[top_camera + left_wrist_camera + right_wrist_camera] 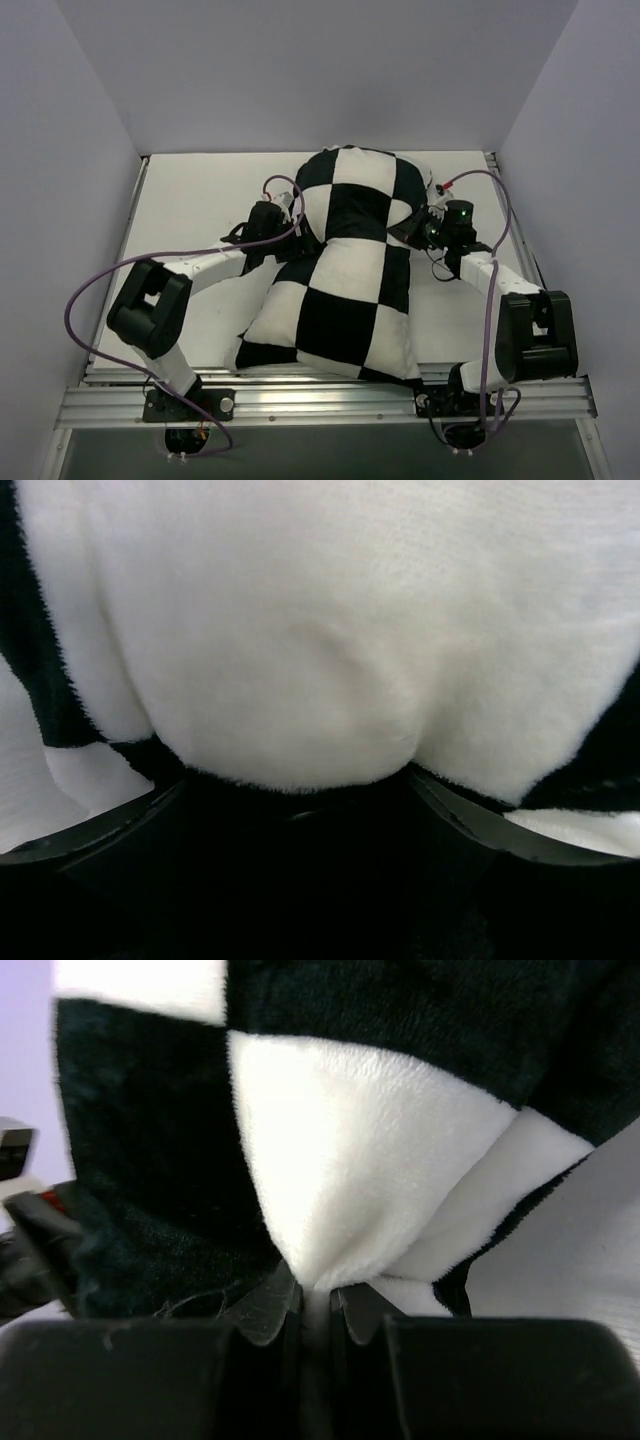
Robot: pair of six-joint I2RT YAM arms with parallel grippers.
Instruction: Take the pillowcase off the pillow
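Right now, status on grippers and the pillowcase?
Right gripper shut on a pillowcase fold. Left gripper jaws wide, plush bulging between. Cover not yet off, pillow hidden inside. Nothing else seen in the way.

The bulging pillowcase (345, 270) fills the middle of the worktop (190, 195) from 12 to 6 o'clock. The left tool (293, 214) at 9 and the right tool (410, 228) at 3 press into its flanks, with no gap there. Bare worktop lies open at 10 to 11 and at 8, with a narrower strip at 4. Walls (70, 130) close off 9, 12 and 3.
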